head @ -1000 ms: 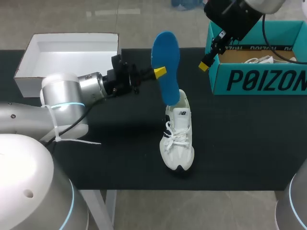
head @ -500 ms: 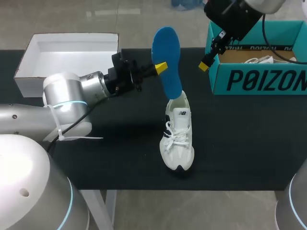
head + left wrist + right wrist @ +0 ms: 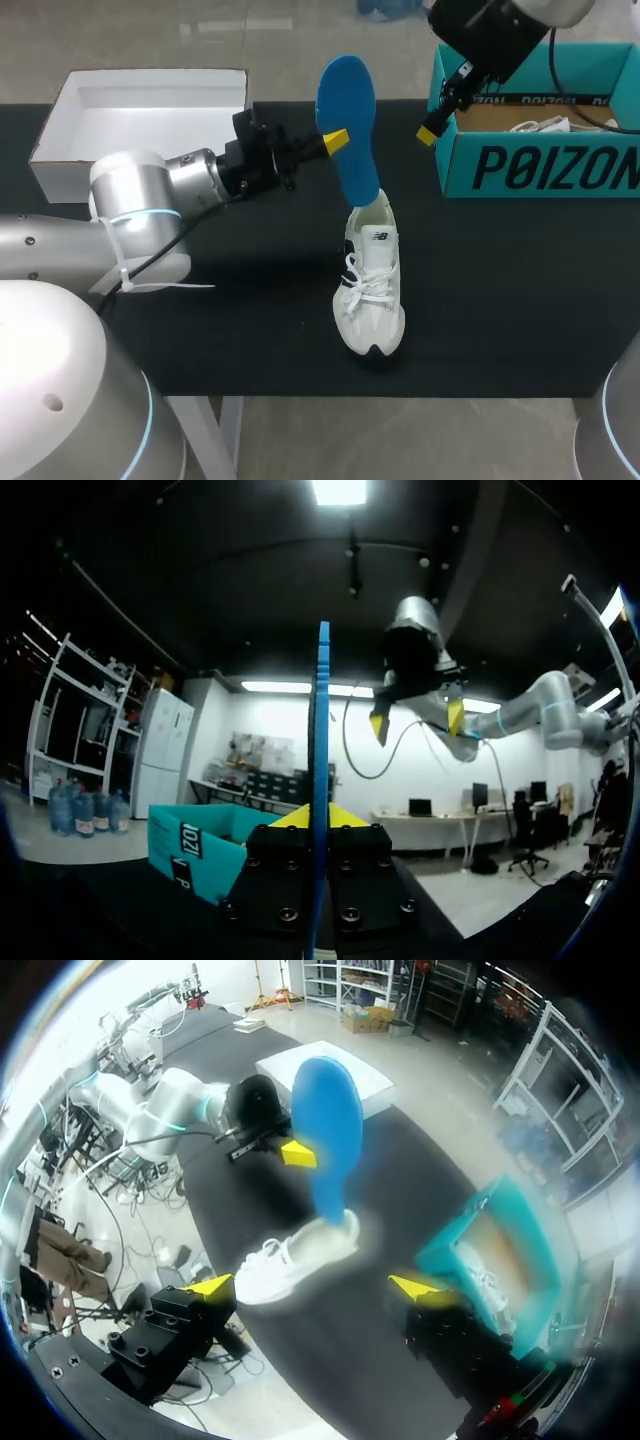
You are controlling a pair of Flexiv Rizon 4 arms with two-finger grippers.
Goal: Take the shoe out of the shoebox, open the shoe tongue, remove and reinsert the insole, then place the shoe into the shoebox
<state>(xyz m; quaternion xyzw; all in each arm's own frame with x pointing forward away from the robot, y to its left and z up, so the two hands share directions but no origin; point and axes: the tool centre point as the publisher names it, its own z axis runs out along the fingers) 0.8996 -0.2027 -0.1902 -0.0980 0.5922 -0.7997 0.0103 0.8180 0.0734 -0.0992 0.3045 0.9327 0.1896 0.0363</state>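
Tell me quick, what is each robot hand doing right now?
Left gripper: closed, holding the blue insole.
Right gripper: open, holding nothing.

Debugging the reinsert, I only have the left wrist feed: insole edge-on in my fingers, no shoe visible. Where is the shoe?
Observer: In the head view the white shoe stands upright on the black table, under the insole, toe toward the robot.
Operator: Insole tip in it?
Observer: Its lower end meets the heel opening. I cannot tell whether it is inside.
Operator: Right arm steadying the shoe?
Observer: No. The right gripper hangs open by the teal shoebox corner, apart from the shoe.
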